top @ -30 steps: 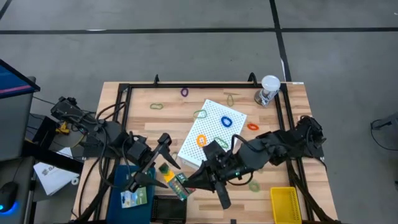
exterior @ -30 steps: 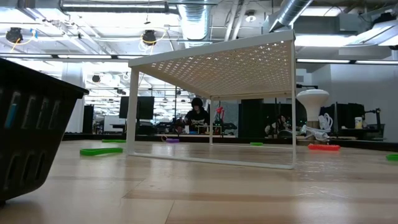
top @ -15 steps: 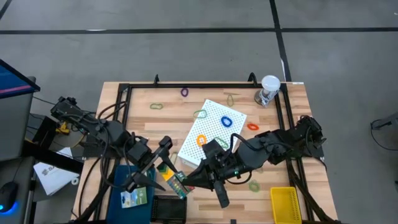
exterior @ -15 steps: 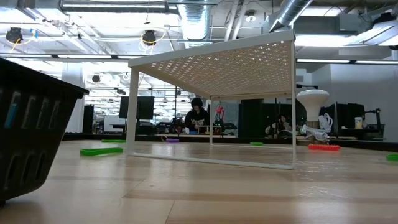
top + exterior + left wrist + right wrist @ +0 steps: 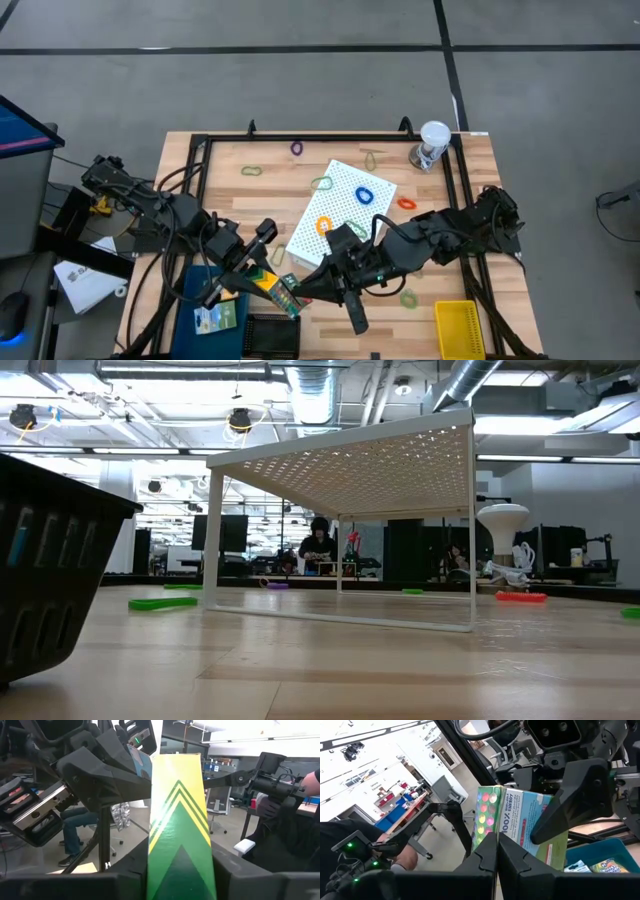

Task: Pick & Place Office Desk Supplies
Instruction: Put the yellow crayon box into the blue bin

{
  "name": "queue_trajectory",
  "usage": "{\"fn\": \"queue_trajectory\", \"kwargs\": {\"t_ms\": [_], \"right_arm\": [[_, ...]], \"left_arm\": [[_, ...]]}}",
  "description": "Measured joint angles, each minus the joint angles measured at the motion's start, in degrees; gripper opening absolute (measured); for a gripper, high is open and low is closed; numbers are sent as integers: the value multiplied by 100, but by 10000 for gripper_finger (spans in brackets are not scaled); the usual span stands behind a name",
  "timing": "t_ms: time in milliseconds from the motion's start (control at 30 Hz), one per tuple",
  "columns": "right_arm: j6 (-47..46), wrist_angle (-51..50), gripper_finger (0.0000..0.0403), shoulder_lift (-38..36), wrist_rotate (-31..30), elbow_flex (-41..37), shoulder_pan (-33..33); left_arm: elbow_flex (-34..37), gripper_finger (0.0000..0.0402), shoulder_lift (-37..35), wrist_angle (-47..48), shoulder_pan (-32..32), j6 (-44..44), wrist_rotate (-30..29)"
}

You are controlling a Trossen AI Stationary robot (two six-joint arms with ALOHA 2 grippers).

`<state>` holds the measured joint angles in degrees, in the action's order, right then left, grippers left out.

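Observation:
A yellow and green crayon box (image 5: 272, 289) hangs in the air over the table's near left part, between both grippers. My left gripper (image 5: 250, 274) comes from the left and is shut on the box's yellow end. My right gripper (image 5: 302, 291) comes from the right and is shut on its green end. The left wrist view shows the box's front (image 5: 177, 825), and the right wrist view shows its printed back (image 5: 525, 827). Rubber-band loops lie on the table: purple (image 5: 297, 148), olive (image 5: 251, 170) and orange (image 5: 405, 203). The low view shows neither gripper. My left gripper pinches the box's near end (image 5: 180, 880) between its two fingers, one on each long side. The fingers come level from the table's left and lie along the box. The box is clear of the table. My right gripper pinches the box's green end (image 5: 492, 837) between its two fingers, coming level from the table's right. The fingers themselves hide where they meet the box. The box stands out beyond them toward my left gripper, lifted clear.
A blue tray (image 5: 200, 300) with flat packets lies under the left gripper, beside a black basket (image 5: 272, 337). The white perforated box (image 5: 345, 205) carries an orange loop (image 5: 324, 225) and a blue loop (image 5: 364, 195). A lidded cup (image 5: 433, 146) and a yellow basket (image 5: 458, 330) stand on the right.
My left gripper's fingers, wide apart a second ago, have shut on the yellow end of the box. Both arms have stayed in place, and the box has stayed lifted in my right gripper.

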<state>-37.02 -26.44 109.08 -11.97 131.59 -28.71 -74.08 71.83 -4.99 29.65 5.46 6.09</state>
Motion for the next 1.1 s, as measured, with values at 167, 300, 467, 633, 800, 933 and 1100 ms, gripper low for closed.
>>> {"fn": "queue_trajectory", "kwargs": {"t_ms": [167,300,467,633,800,933,1100], "right_arm": [[141,167,9,4,-7,-2,-54],[166,434,43,-4,-5,2,-80],[239,845,93,-4,-5,2,-129],[409,1224,128,-7,-11,4,-134],[463,1114,138,-39,-394,4,-239],[462,866,135,-37,-795,2,-366],[440,815,135,-37,-1196,2,-553]], "left_arm": [[0,103,-21,-34,0,-2,0],[0,112,-20,-42,0,-1,15],[2,99,-20,-1,0,136,13],[2,108,-22,298,5,380,6],[2,104,-22,1230,149,716,-2],[2,101,-22,2340,366,1011,-20],[2,102,-22,3723,917,1536,-455]]}}
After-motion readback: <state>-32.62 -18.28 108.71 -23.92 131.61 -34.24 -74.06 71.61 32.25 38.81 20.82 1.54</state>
